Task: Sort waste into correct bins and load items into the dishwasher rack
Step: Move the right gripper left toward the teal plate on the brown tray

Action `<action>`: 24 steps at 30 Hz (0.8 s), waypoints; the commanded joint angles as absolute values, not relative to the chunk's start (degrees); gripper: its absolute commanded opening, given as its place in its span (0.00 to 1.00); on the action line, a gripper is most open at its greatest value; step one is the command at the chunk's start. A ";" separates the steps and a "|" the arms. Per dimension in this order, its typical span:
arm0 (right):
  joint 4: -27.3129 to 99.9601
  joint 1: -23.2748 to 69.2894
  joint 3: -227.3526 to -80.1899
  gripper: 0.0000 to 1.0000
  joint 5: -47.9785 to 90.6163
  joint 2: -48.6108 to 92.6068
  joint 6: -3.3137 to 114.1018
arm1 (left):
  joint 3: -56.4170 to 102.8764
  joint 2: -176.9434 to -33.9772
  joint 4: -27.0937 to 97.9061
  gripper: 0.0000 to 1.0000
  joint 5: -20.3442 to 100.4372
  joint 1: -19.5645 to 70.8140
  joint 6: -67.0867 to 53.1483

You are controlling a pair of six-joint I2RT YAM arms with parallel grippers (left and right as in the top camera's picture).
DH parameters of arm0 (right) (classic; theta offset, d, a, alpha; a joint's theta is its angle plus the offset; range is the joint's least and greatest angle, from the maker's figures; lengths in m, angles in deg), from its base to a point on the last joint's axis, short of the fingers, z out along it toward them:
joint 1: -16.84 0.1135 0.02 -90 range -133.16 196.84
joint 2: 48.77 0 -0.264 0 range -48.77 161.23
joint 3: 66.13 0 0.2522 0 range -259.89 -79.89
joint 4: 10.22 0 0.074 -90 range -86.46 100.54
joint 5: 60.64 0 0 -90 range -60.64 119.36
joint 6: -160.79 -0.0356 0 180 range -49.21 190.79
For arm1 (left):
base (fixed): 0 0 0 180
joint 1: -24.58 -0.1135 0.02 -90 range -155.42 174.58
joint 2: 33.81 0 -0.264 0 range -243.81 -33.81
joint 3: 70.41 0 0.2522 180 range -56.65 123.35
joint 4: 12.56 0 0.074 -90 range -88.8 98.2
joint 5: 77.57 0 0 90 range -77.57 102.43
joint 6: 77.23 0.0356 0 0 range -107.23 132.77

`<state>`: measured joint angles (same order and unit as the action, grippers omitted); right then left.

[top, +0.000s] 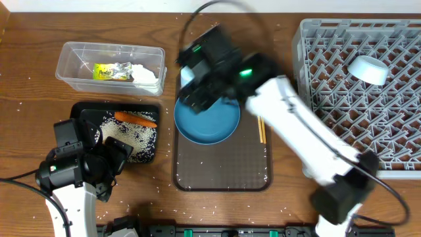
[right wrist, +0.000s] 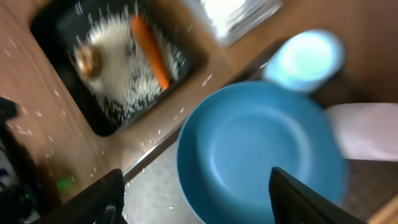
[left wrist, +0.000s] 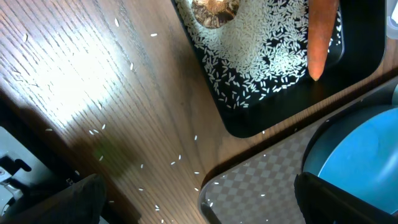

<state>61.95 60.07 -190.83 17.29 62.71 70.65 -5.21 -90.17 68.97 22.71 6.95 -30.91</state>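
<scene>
The blue plate lies on the brown serving tray. My right gripper hovers open over the plate's far-left rim; its wrist view is blurred and shows the plate between the open fingers, with the light blue cup and whitish cup behind. The black tray holds rice, the carrot and a brown lump. The clear tub holds the wrapper and napkin. My left gripper is open and empty near the black tray's front corner.
The grey dishwasher rack stands at the right with the white bowl upside down in it. Chopsticks lie on the serving tray's right side. Loose rice grains are scattered on the wooden table.
</scene>
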 commanded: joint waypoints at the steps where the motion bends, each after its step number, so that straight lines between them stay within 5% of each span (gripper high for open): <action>1: 62.15 63.23 -190.50 0.69 24.08 67.03 69.91 | -5.01 -89.91 69.32 0.98 21.99 6.64 -30.59; 11: 65.75 68.76 -190.50 0.54 24.87 76.98 68.07 | -5.01 -89.91 69.32 0.98 21.99 6.64 -30.59; 24: 67.15 70.03 -190.46 0.46 30.05 85.24 65.86 | -5.01 -89.91 69.32 0.98 21.99 6.64 -30.59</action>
